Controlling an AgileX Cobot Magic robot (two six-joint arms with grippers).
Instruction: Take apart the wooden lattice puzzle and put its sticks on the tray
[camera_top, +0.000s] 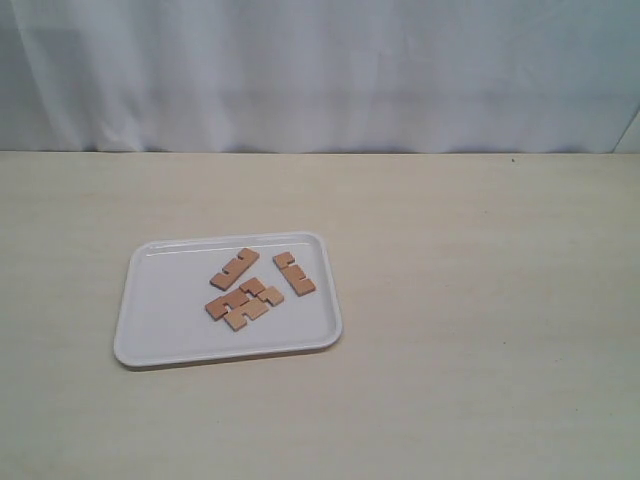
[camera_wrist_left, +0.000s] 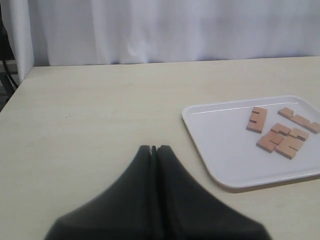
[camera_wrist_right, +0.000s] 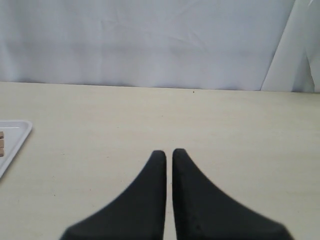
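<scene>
"Sticks of light reddish-brown wood (camera_top: 232, 299) (four short, flat, notched bars), where do they lie?"

"All four lie flat on the flat white plastic rectangular tray (camera_top: 170, 300) with rounded corners and a low rim. It sits on the pale wood-grain counter (camera_top: 480, 300), left of the middle in the exterior view. One stick (camera_top: 234, 268) lies alone, slanted, toward the far rim. A second (camera_top: 294, 273) lies alone nearer the right-hand rim. The other two rest side by side, touching, nearer the front."

"Are those two locked together?"

"I cannot tell — they touch, and both lie flat."

"And the tools?"

"Only the wrist views show them. The black left tool (camera_wrist_left: 154, 148) has its fingers pressed together with nothing between them, over bare counter, apart from the tray. The black right tool (camera_wrist_right: 169, 152) is closed down to a thin slit, holding nothing, with only a corner of the tray at the edge of its view. A white curtain (camera_top: 320, 70) hangs behind the counter."
</scene>
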